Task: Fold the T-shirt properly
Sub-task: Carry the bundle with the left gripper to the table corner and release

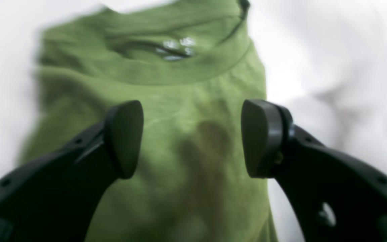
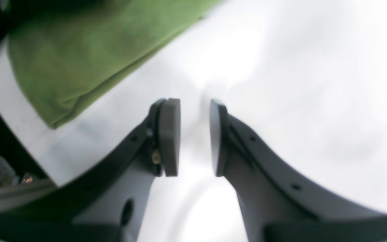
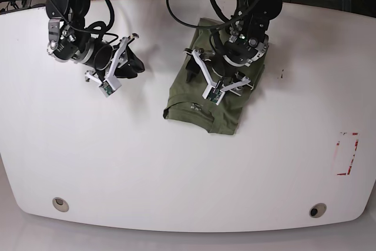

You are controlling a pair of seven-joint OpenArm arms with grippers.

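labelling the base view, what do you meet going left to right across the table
right gripper → T-shirt with the left gripper above it → red marking near the table's right edge

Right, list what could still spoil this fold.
1. The left pincer hangs open right above the folded olive-green cotton T-shirt; lifting away carelessly, a finger might snag the top layer and drag it open.
2. The ribbed collar end looks wrinkled and the outline is uneven, so the folded bundle may not lie flat on the white table.
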